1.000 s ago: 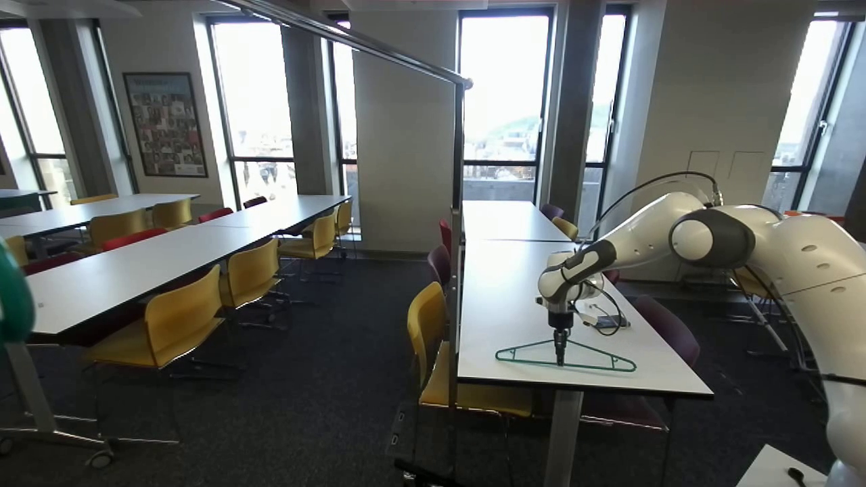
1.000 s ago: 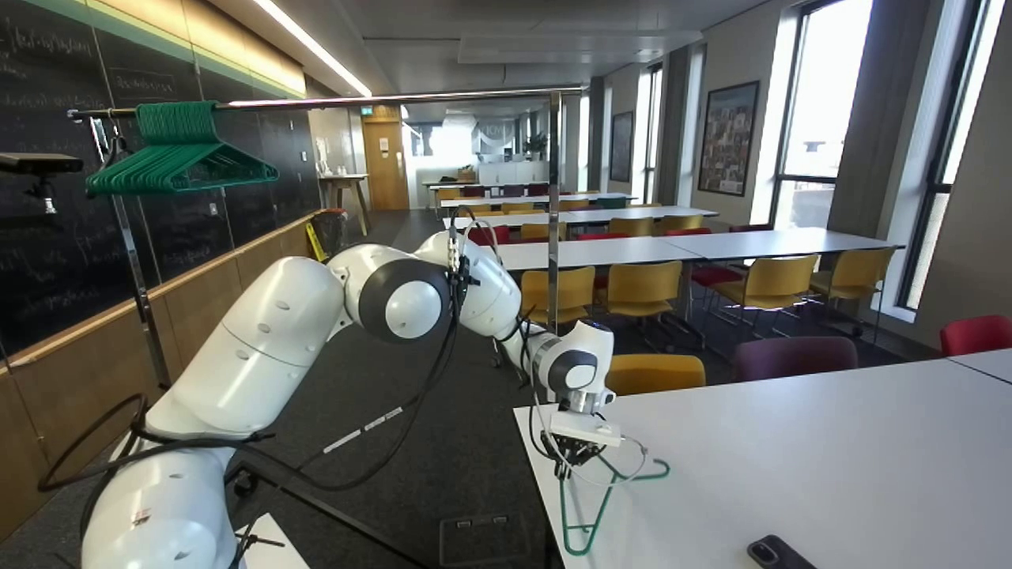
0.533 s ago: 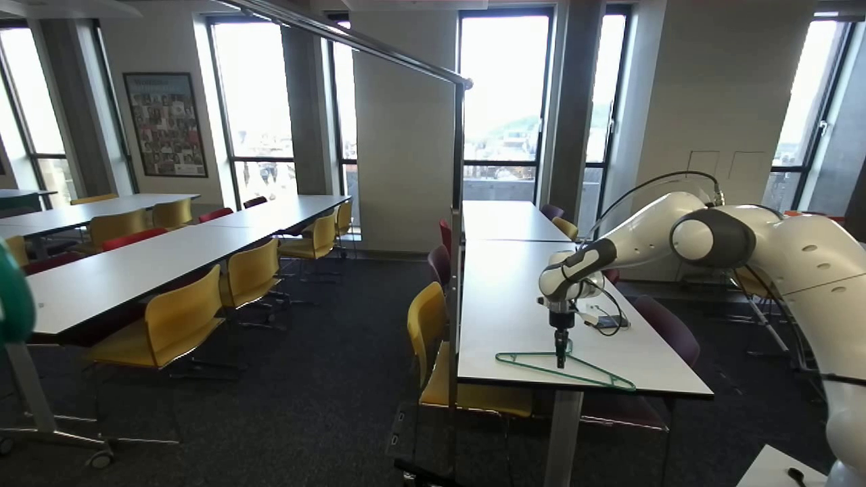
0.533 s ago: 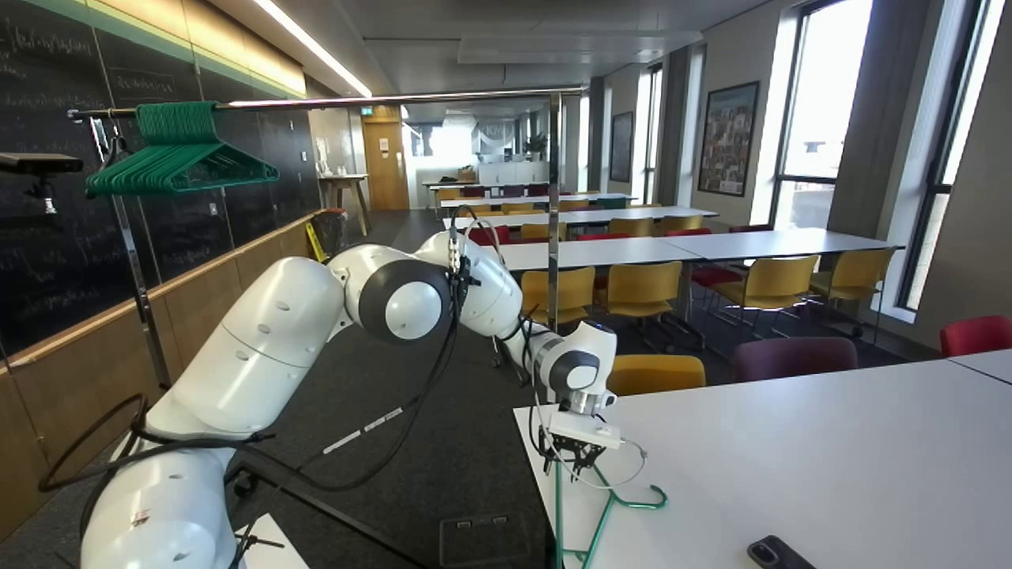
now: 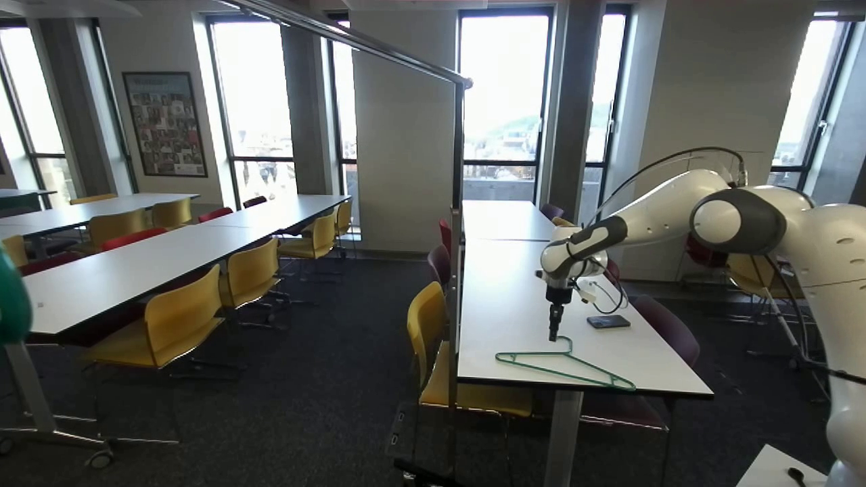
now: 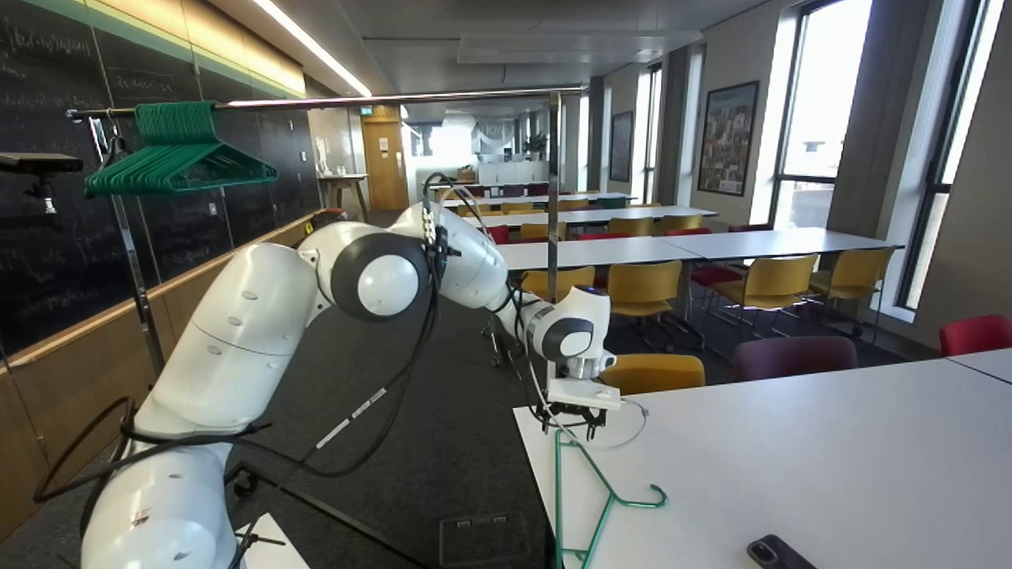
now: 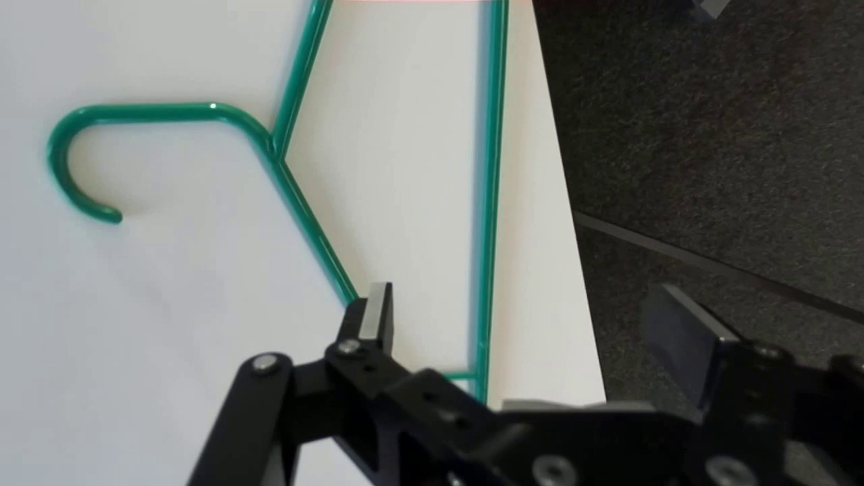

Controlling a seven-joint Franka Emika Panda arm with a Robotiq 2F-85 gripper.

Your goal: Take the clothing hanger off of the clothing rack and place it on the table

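A green clothing hanger [image 7: 491, 202] lies flat on the white table [image 5: 514, 291], its long bar running near the table's edge and its hook pointing inward. In both exterior views the hanger [image 5: 601, 370] rests free of the hand. Just above it hovers my gripper [image 6: 568, 431], tilted slightly. The wrist view shows my gripper [image 7: 526, 310] spread wide, one of its fingers [image 7: 374, 314] over the hanger and the other beyond the table edge, nothing held between them. The clothing rack's bar [image 6: 395, 99] runs overhead in both exterior views.
Several green hangers [image 6: 182, 154] hang on the rack's far-left end. The rack's upright pole [image 5: 459, 169] stands close to the table's side. A dark phone [image 5: 609, 321] lies on the tabletop. Yellow chairs [image 5: 427, 325] are tucked along the table.
The gripper has opened and let go of the hanger, which has tipped down flat onto the table. The arm has since risen and drawn back a little from it.
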